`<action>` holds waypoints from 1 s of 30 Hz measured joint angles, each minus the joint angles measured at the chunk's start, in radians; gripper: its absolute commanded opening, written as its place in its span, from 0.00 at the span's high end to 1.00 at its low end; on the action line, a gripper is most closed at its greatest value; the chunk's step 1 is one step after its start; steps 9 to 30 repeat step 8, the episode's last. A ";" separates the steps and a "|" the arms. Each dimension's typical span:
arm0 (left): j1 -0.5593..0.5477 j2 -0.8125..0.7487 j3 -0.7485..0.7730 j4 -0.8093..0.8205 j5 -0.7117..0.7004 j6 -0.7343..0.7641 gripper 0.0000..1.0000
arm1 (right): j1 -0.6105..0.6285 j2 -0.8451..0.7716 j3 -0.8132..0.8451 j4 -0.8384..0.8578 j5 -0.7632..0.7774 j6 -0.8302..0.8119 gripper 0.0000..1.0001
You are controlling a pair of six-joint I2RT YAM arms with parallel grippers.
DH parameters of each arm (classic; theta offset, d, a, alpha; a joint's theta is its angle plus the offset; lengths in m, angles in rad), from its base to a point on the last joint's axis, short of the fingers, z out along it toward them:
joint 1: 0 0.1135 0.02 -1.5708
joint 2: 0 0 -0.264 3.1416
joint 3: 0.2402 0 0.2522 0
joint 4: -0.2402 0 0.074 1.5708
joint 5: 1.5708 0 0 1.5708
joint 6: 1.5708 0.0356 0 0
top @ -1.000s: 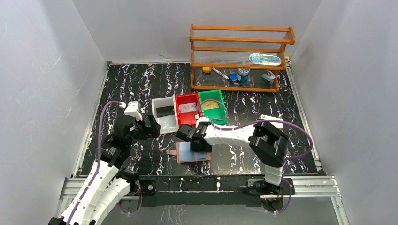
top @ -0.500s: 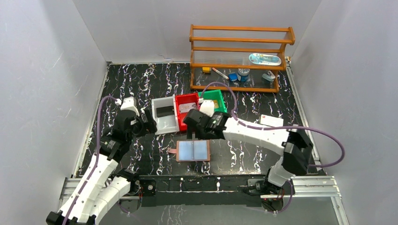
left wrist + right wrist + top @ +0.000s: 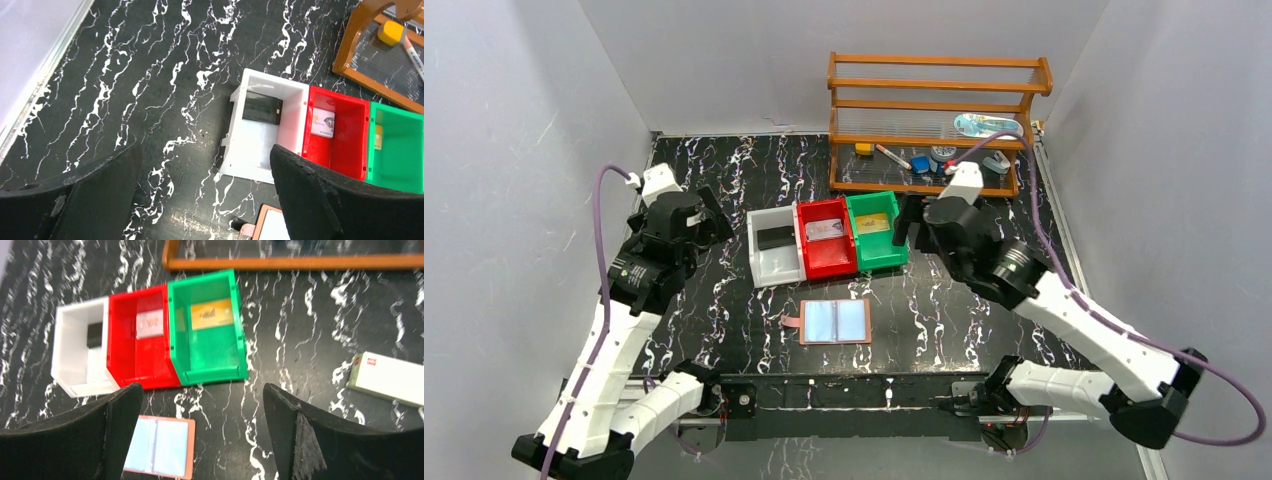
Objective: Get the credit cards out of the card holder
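- The right gripper [image 3: 904,224] has swung up and away from the card holder [image 3: 835,321]. It now hangs at 3 o'clock of the green bin [image 3: 880,259]. The left gripper [image 3: 710,214] has drawn back toward 10 o'clock of the table [image 3: 714,170].
- Right gripper: released, the jaws spread wide and nothing between them in the right wrist view.
- Left gripper: also released, its fingers [image 3: 305,195] wide apart over bare table, at 9 o'clock of the white bin [image 3: 776,273].
- The card holder lies open and flat at 6 o'clock of the table, near the front edge. Both pale blue pockets face up, and the strap tab points to 9 o'clock.
- At 12 o'clock of the holder stand three bins in a row, touching:
  - the white bin holds a black card [image 3: 775,238];
  - the red bin [image 3: 830,263] holds a pale card [image 3: 824,230];
  - the green bin holds a gold card [image 3: 873,224].
- A white box [image 3: 390,385] lies at 3 o'clock of the bins.
- A wooden rack [image 3: 939,90] stands at 1 o'clock.
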 measured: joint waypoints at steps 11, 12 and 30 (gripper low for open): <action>0.000 0.024 0.050 -0.029 -0.037 0.019 0.02 | -0.001 -0.165 -0.058 0.045 0.064 -0.073 0.02; 0.000 0.024 0.050 -0.029 -0.037 0.019 0.02 | -0.001 -0.165 -0.058 0.045 0.064 -0.073 0.02; 0.000 0.024 0.050 -0.029 -0.037 0.019 0.02 | -0.001 -0.165 -0.058 0.045 0.064 -0.073 0.02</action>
